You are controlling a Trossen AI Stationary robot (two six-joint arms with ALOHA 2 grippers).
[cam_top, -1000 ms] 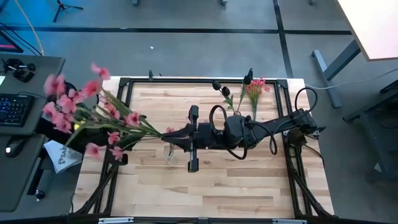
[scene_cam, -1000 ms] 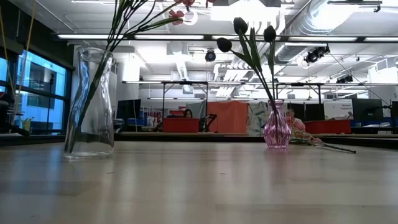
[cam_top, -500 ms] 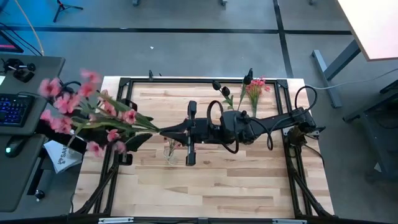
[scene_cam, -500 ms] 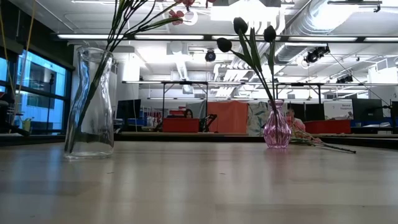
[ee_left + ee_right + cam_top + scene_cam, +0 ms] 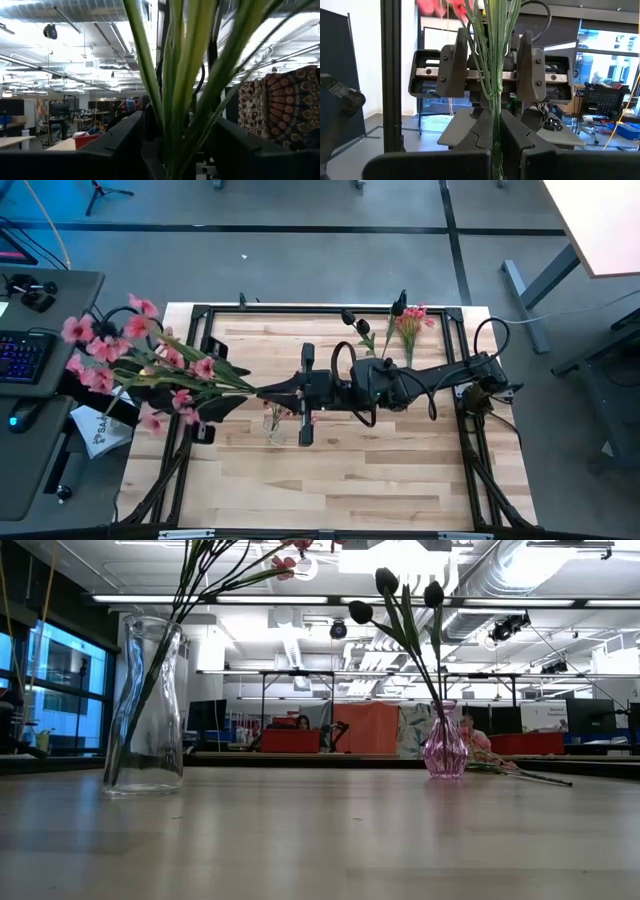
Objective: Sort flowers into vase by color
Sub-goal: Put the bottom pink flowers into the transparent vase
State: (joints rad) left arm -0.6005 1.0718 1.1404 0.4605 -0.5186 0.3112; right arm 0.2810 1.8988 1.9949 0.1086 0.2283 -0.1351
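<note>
A bunch of pink flowers [image 5: 140, 360] hangs roughly level high over the table's left side. Its green stems run right to my right gripper [image 5: 262, 392], which is shut on them. My left gripper [image 5: 492, 60] faces it, open, with a finger on either side of the stems [image 5: 175, 100]; I see no touch. Below stands a clear glass vase [image 5: 145, 705] with several green stems leaning in it. The small pink vase [image 5: 445, 745] at the far right holds dark buds [image 5: 385, 582]. My right gripper pinches the gathered green stems [image 5: 495, 107] between its two fingers, near their lower ends. It comes in level from the table's right side, and the stems run on past the fingertips toward the left. The bunch is lifted clear, its blossoms out beyond the table's left edge.
More pink flowers [image 5: 412, 320] lie on the table at the far right, beside the small pink vase. A black frame [image 5: 300, 308] runs around the tabletop. A desk with a keyboard [image 5: 20, 355] stands off the left edge. Bare wood [image 5: 340, 470] lies toward the near edge.
The bunch's blossom end has swung a little and come to rest, while the stem ends stay in my right gripper. My left gripper has shifted slightly toward the right gripper and turned about the stems, staying open. Both vases have kept still.
</note>
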